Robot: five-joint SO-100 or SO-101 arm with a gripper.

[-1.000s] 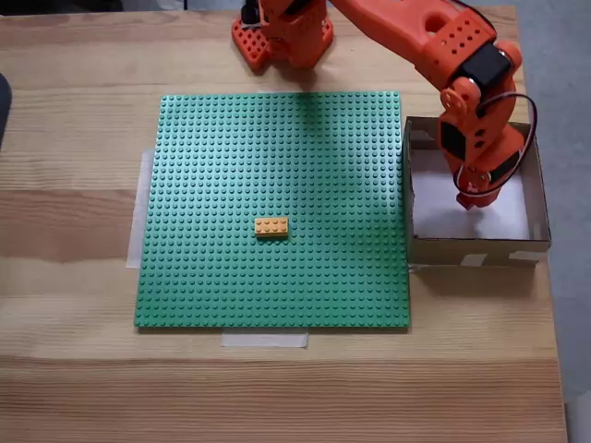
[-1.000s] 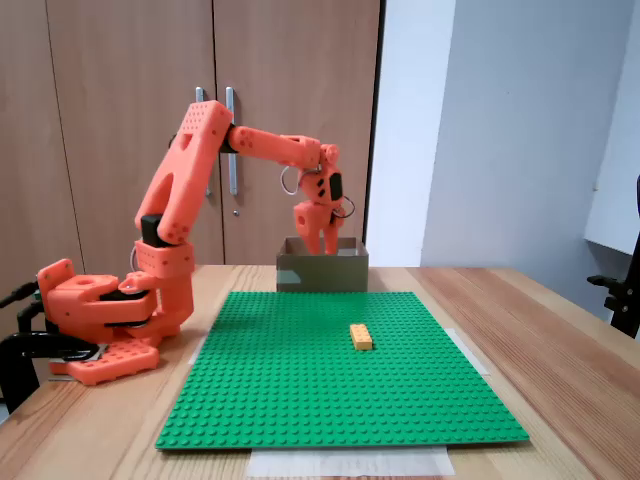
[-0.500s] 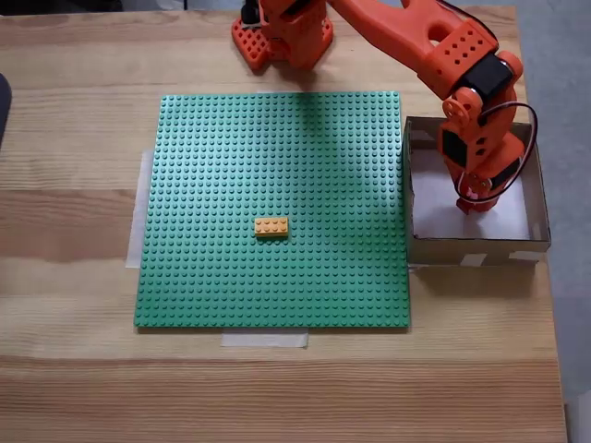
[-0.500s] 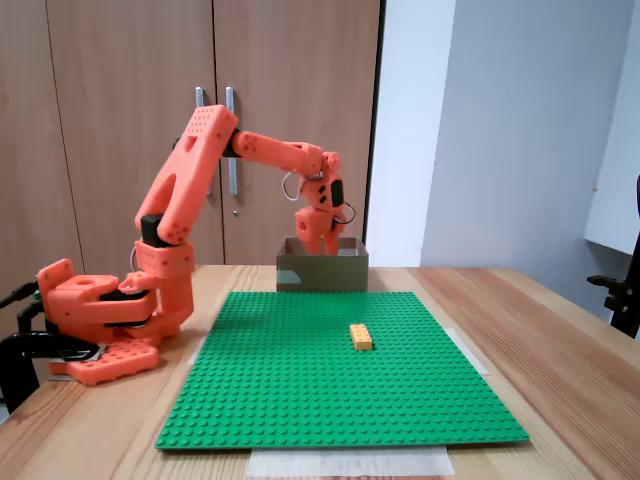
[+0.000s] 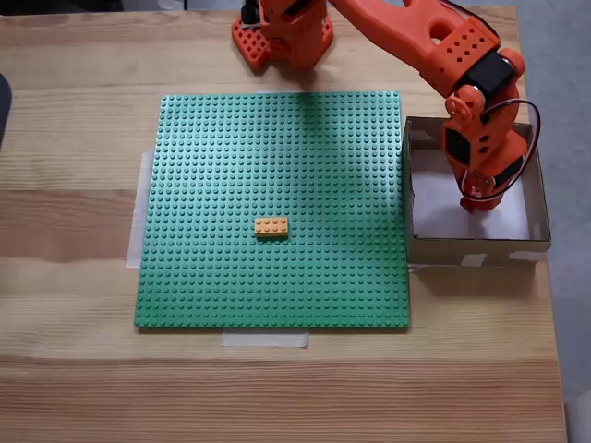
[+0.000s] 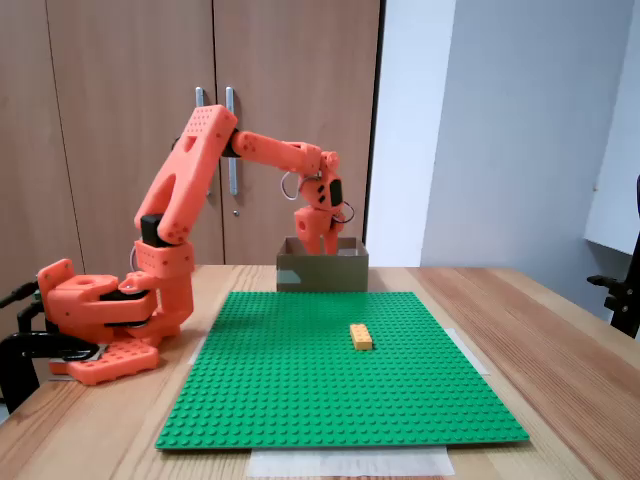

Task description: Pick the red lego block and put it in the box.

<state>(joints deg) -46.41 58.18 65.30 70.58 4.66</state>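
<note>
While the arm reaches over the box, the scene reads as follows.

Gripper: the gripper point(image 5: 477, 203) hangs tip-down inside the box point(image 5: 526, 242) in the top-down fixed view; in the side-on fixed view the gripper point(image 6: 322, 243) dips behind the box's point(image 6: 322, 272) front wall, so its tips are partly hidden.
Jaw state: cannot tell whether the jaws are spread or pressed together; the fingertips are small and orange like the arm in both fixed views.
Red lego block: a reddish spot sits at the gripper tips from above, but it is too small to tell from the orange arm parts, so I cannot say where the block lies relative to the gripper.
Box: stands on the wooden table point(image 5: 74, 111), just beside the right edge of the green baseplate point(image 5: 231, 157) as seen from above.
Orange-yellow brick: the brick point(image 5: 271, 226) lies flat on the baseplate, well apart from the box and gripper.
Arm base: the base point(image 6: 100, 320) sits on the table beside the baseplate.
</note>
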